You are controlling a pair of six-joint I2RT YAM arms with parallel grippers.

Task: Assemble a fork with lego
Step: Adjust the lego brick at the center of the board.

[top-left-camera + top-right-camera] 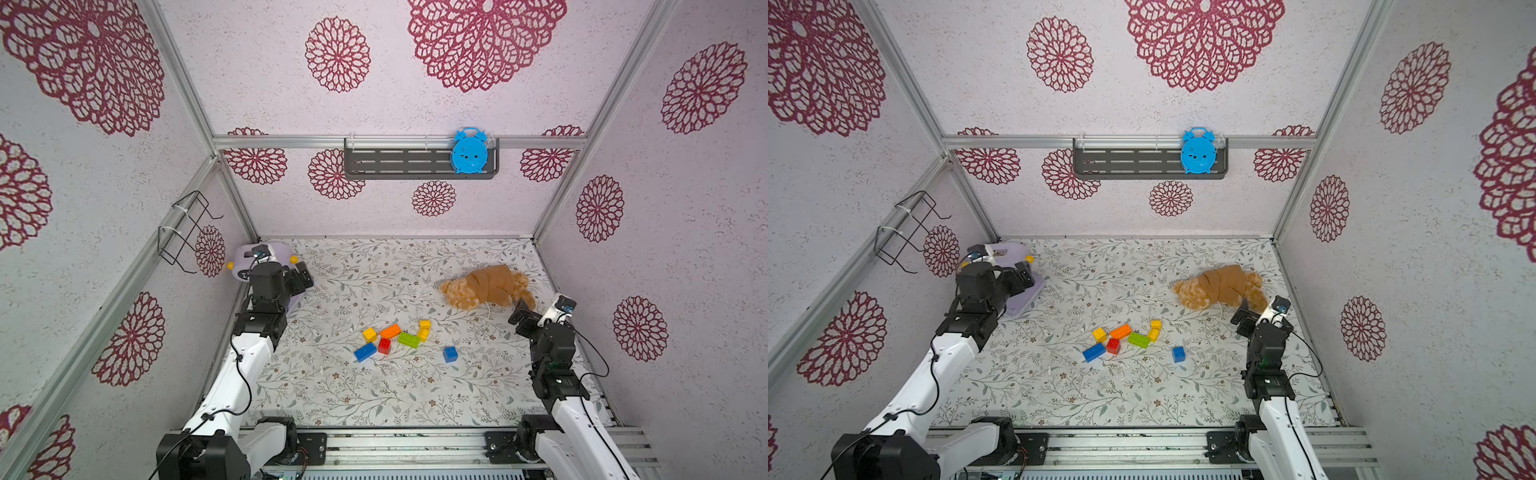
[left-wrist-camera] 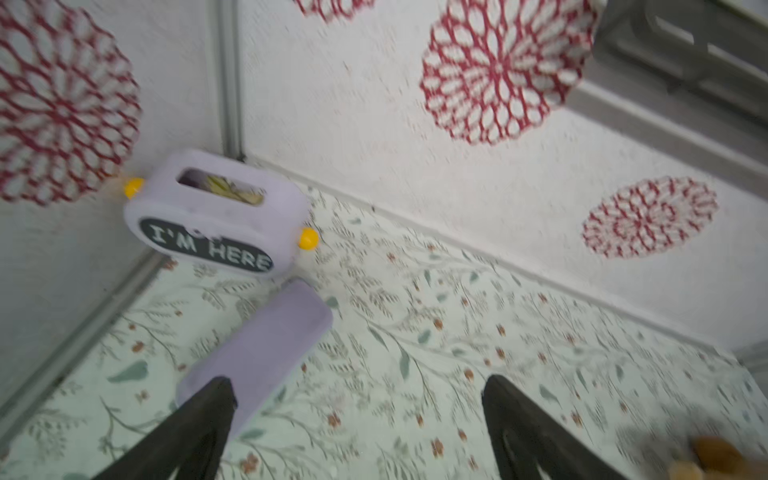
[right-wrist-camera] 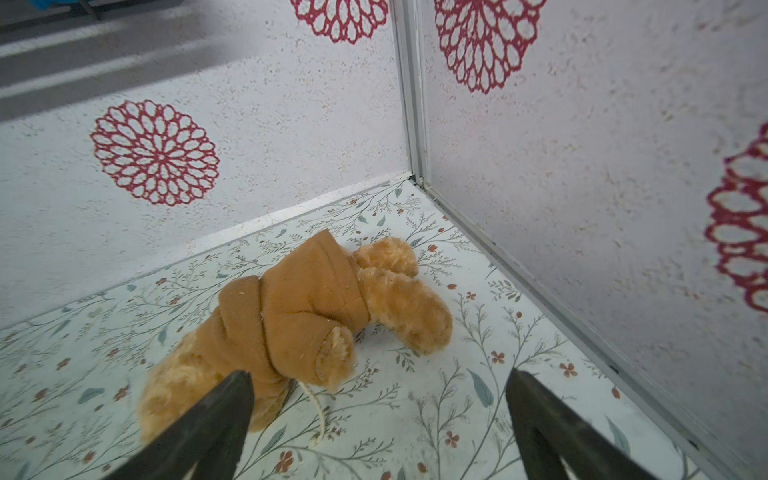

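Lying scattered: three yellow, two blue, one each red, orange, green lego (image 1: 408, 340).

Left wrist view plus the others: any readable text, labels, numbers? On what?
"I'M HERE": white letters on the dark oval plate of the lilac toy.
Blue clock on the wall shelf: marks too small to read.
Lego bricks: no text readable.
Nothing else legible.
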